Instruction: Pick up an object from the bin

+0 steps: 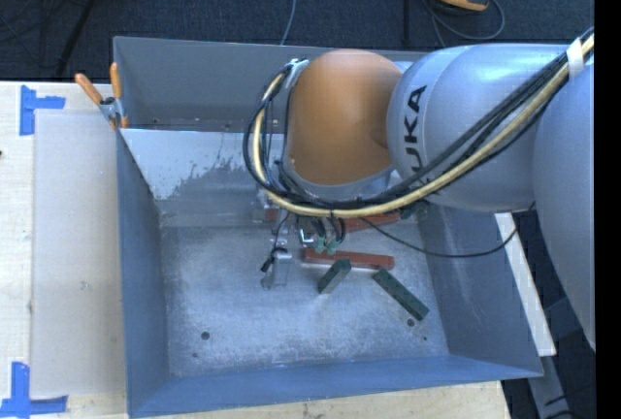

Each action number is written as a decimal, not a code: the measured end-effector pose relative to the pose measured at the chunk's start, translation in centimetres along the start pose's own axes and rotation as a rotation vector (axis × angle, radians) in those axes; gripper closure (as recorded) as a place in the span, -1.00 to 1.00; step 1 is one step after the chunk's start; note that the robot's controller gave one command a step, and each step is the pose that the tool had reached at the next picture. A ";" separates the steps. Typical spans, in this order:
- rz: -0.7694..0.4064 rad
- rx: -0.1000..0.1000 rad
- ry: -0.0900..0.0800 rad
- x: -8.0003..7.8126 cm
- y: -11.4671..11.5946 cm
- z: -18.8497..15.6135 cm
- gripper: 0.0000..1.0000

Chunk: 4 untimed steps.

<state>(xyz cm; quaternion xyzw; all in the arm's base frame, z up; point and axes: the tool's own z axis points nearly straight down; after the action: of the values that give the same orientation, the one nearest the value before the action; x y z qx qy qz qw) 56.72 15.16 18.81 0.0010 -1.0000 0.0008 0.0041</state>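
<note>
Hand [276, 264] at bin [340, 390] centre | brown bar [364, 260] just beside | left wall [144, 291] well apart

The gripper [276, 270] hangs low over the floor of the grey bin [194, 310], mid-bin; just right of it lie a reddish bar [354, 259] and two dark green sticks [333, 277].

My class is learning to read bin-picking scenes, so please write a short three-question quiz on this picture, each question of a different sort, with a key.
1. True or false: the loose things in the bin lie to the view's right of the gripper.
2. Multiple choice: the flat bar nearest the gripper is A) blue, B) reddish-brown, C) yellow.
3. Fill in: two dark ____ sticks lie by that bar.
Key: 1 true; 2 B; 3 green.
</note>
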 end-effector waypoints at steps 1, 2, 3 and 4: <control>0.056 0.002 -0.007 -2.5 -6.0 1.6 -1.00; -0.035 0.002 -0.003 -3.2 -17.6 7.9 -1.00; -0.059 -0.002 -0.002 1.8 -20.3 12.1 -1.00; -0.058 -0.002 -0.001 1.6 -20.3 11.6 1.00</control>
<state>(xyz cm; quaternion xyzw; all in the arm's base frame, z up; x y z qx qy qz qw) 55.08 -5.13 7.23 0.0298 -0.9995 -0.0005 0.0034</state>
